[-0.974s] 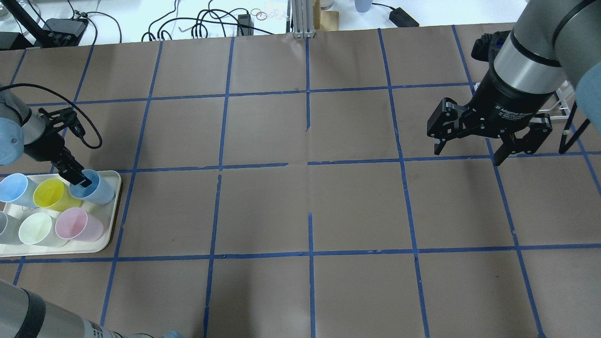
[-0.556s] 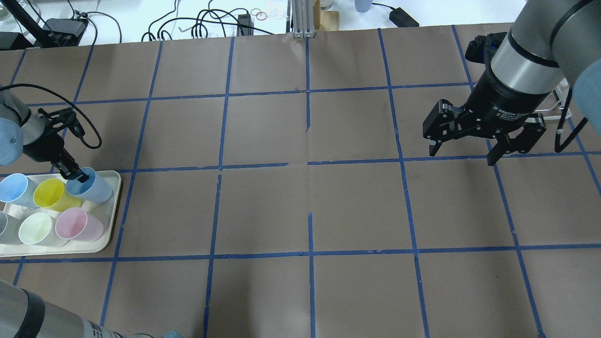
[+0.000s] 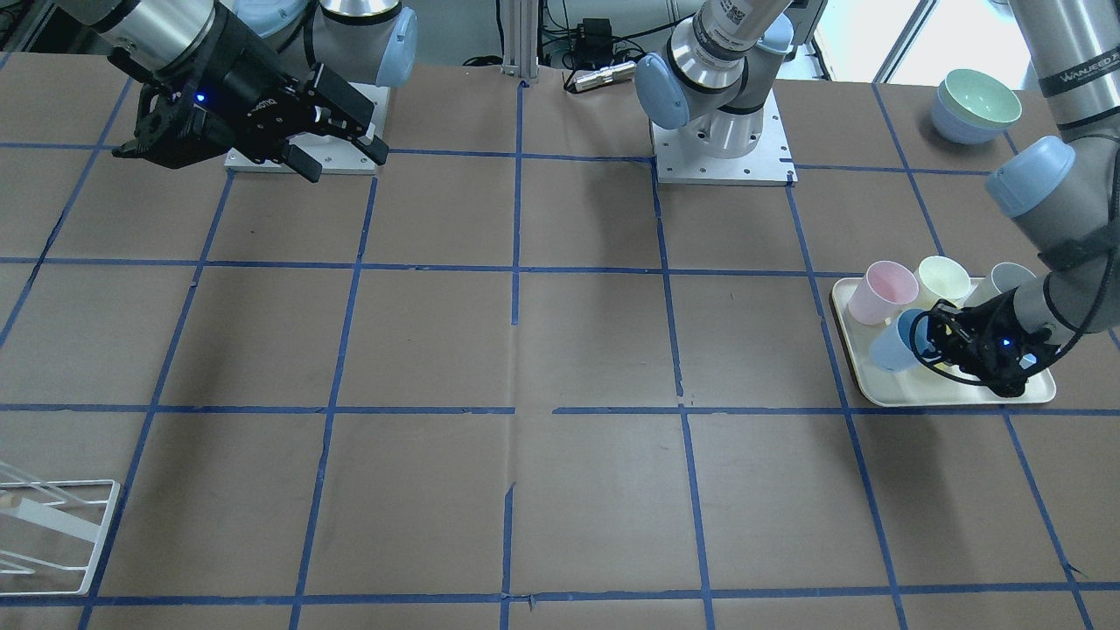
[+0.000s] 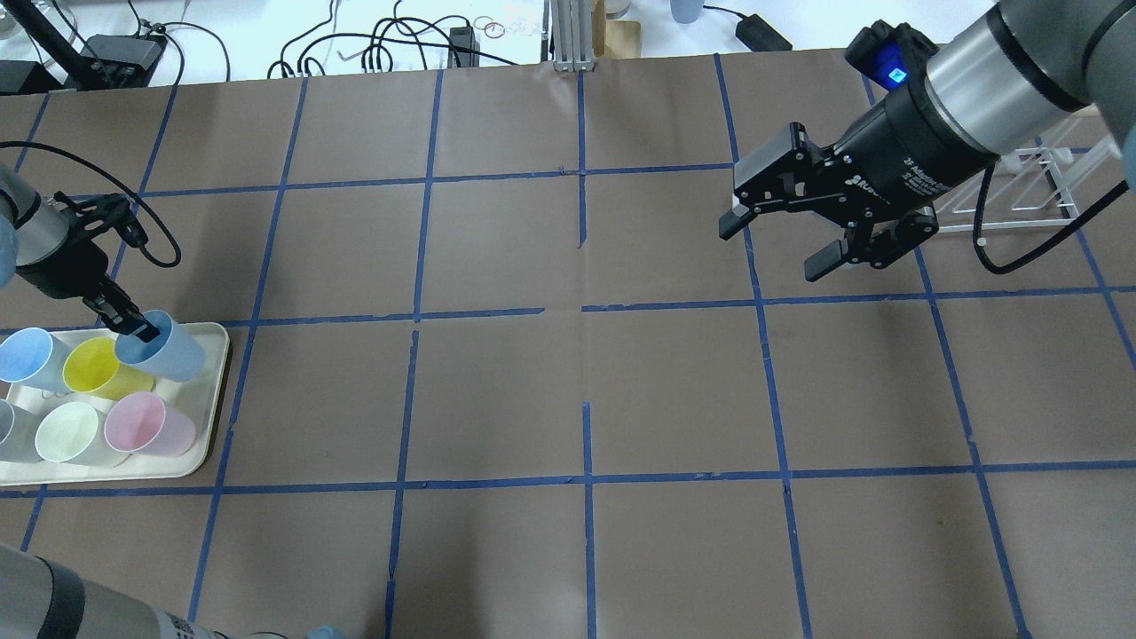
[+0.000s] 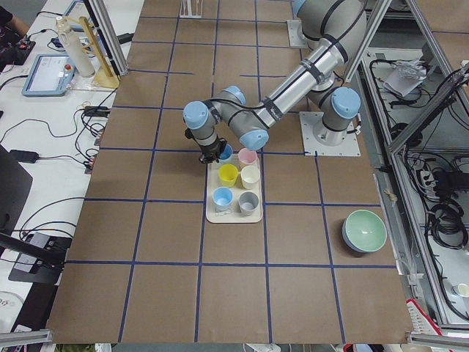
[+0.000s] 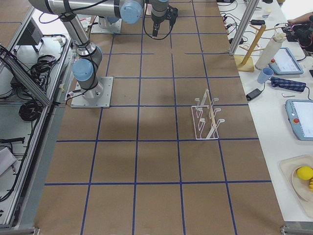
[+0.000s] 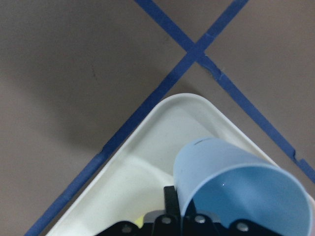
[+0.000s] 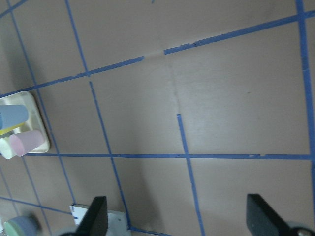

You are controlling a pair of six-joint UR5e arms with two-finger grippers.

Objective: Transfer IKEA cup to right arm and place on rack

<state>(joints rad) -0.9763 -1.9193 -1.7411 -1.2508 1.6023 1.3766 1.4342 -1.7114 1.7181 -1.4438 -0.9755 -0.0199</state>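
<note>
The pale blue IKEA cup (image 4: 169,355) hangs tilted over the far right corner of the cream tray (image 4: 209,404). My left gripper (image 4: 138,330) is shut on its rim, one finger inside the cup. The left wrist view shows the cup (image 7: 231,179) against a finger (image 7: 172,202) above the tray corner. The cup also shows in the front view (image 3: 891,346). My right gripper (image 4: 770,248) is open and empty, high over the table right of centre, pointing left. The white wire rack (image 4: 1040,190) stands behind the right arm, partly hidden; it also shows in the right exterior view (image 6: 207,117).
On the tray stand a second blue cup (image 4: 27,357), a yellow cup (image 4: 93,368), a pink cup (image 4: 146,426), a pale cup (image 4: 67,432) and a grey cup (image 3: 1002,280). Stacked bowls (image 3: 976,107) sit near the robot's left base. Cables lie beyond the table's far edge.
My left gripper has drawn back and up a little with the blue cup, tilting it. My right arm has swung left toward the table's middle and turned its open gripper to point left.
</note>
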